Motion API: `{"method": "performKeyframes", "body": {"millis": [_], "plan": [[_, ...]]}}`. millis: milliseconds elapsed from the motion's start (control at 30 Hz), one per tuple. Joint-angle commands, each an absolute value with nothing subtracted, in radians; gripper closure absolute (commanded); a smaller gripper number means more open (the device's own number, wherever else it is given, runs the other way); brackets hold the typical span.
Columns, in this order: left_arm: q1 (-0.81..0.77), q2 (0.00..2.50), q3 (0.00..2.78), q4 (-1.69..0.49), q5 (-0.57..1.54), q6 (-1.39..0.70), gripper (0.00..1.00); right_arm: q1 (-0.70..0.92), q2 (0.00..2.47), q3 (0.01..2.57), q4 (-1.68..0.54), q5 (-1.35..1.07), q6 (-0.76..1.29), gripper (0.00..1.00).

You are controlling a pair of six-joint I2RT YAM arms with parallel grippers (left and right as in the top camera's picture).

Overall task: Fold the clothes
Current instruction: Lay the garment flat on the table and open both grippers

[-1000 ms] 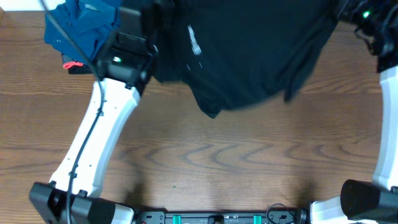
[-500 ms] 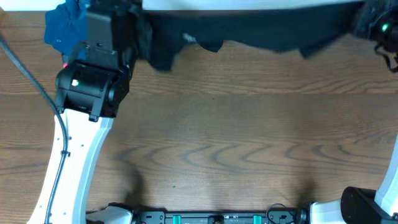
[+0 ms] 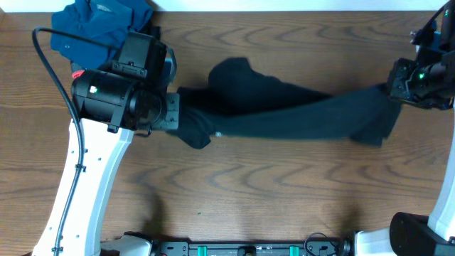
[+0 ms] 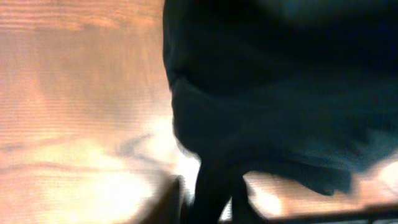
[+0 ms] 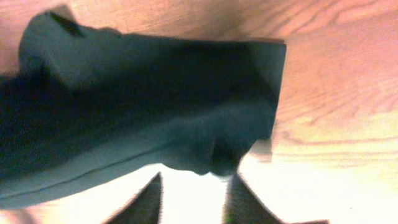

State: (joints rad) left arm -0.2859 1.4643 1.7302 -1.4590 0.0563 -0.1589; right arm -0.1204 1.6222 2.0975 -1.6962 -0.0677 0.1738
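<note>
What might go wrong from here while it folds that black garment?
The black garment is still in the air, coming down to the table as a rumpled, bunched band, not flat, so a fold made next would probably trap creases. The right gripper is only starting to open at the cloth's end to let it go; a fresh grab might miss or pinch several layers. The blue garment sits close beside the left arm, which might snag it.
</note>
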Motion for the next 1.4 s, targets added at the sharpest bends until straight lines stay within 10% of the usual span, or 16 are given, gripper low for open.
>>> {"method": "performKeyframes", "body": {"millis": [0,67,600,1367], "plan": [[-0.283,1.459,1.729,-1.497,0.072,-0.189,0.28,-0.122,1.612,2.084,-1.698,-0.056,0.159,0.01],[-0.283,1.459,1.729,-1.508,0.072,-0.189,0.02,-0.122,1.612,2.084,-1.698,-0.056,0.160,0.01],[-0.283,1.499,1.656,-1.432,0.165,-0.156,0.01,-0.123,1.617,2.078,-1.652,-0.056,0.159,0.01],[-0.287,1.819,1.509,-0.743,0.188,0.023,0.02,-0.120,1.785,1.826,-1.309,-0.116,0.216,0.06]]}}
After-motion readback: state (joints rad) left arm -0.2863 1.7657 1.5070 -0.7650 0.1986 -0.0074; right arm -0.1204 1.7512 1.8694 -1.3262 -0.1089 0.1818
